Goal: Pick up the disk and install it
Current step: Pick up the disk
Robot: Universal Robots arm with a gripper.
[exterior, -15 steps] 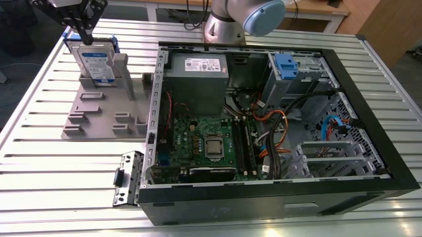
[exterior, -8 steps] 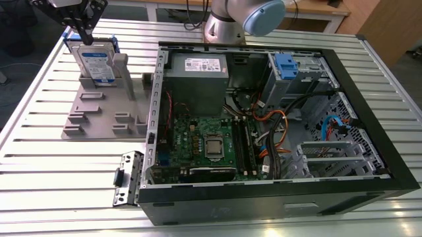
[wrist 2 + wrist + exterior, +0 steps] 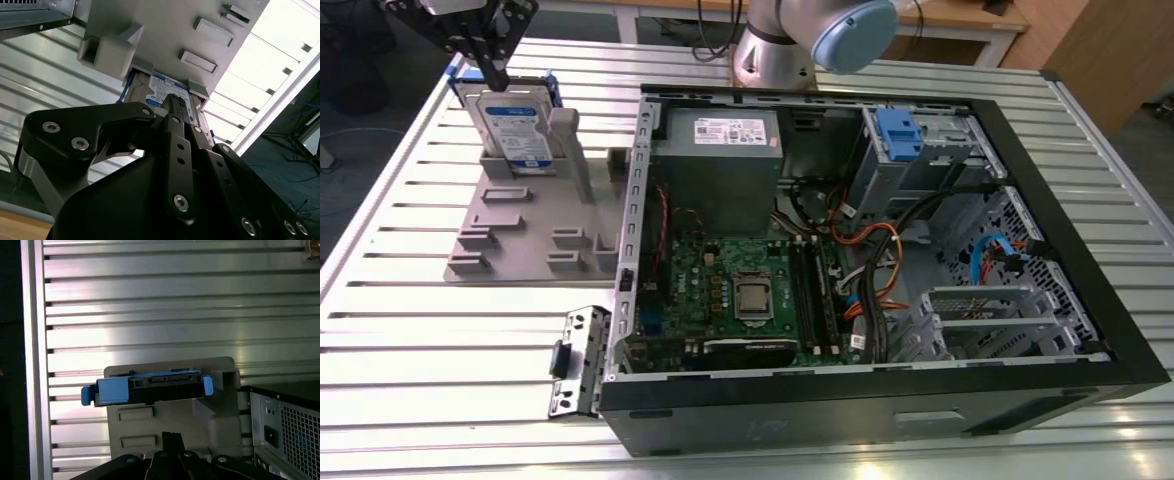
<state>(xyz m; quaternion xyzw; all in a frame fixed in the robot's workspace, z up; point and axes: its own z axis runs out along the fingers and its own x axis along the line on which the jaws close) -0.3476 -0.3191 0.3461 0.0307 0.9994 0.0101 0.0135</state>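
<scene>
The disk [image 3: 516, 128] is labelled in blue and white and framed in bright blue; the motherboard [image 3: 734, 285] is coloured green, the case [image 3: 854, 415] black.

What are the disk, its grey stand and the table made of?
The disk looks like silvery metal with a paper label, in a blue frame that is smooth, probably plastic. The grey stand has matte, moulded-looking blocks, probably plastic. The table has shiny ribbed slats that reflect light, likely aluminium.
</scene>
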